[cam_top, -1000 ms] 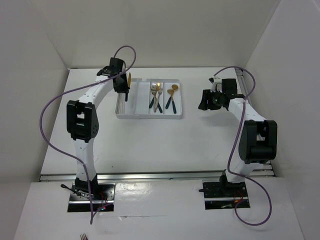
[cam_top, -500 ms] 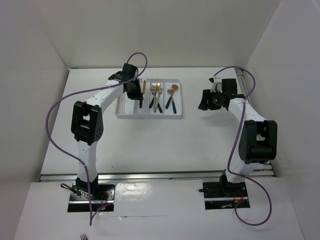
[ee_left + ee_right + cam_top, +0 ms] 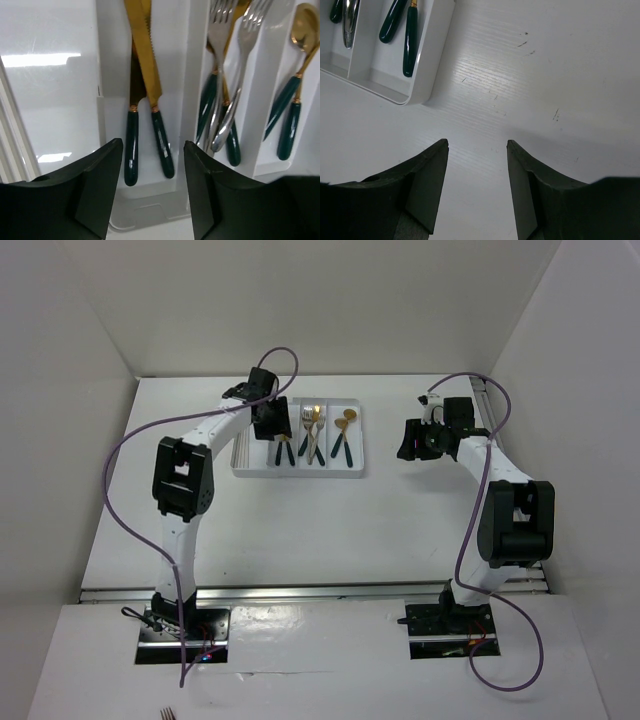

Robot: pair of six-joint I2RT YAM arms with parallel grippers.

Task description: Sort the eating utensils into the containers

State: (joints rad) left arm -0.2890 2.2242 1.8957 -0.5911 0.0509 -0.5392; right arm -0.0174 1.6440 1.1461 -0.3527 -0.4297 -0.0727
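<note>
The left pincer (image 3: pixel 152 145) hangs just above the near end of the white tray (image 3: pixel 330 472), spread wide with nothing between its fingers. Directly under it are the handles of two knives (image 3: pixel 150 75), which lie in the compartment. By the look of it the step in hand is getting clear of that slot, and the clean way to do it is a straight lift with the fingers kept apart and no sideways drift. The dividers stand close on both sides, and a brushed handle could swing a knife across the wall. The knives run lengthwise down their compartment, gold serrated blades toward the far end and dark teal handles toward the arm bases. They cross at a shallow angle up at the blades, so the handles end side by side and a little apart. The forks (image 3: pixel 217 50) fill the next slot to the right and the spoons (image 3: pixel 290 130) the one beyond, all pointing the same way — heads far, handles near. The right pincer (image 3: pixel 477 142) is also open and holds nothing, hovering over the bare counter (image 3: pixel 300 530) just beyond the tray's right wall, apart from everything. It has no need to move for this step.
</note>
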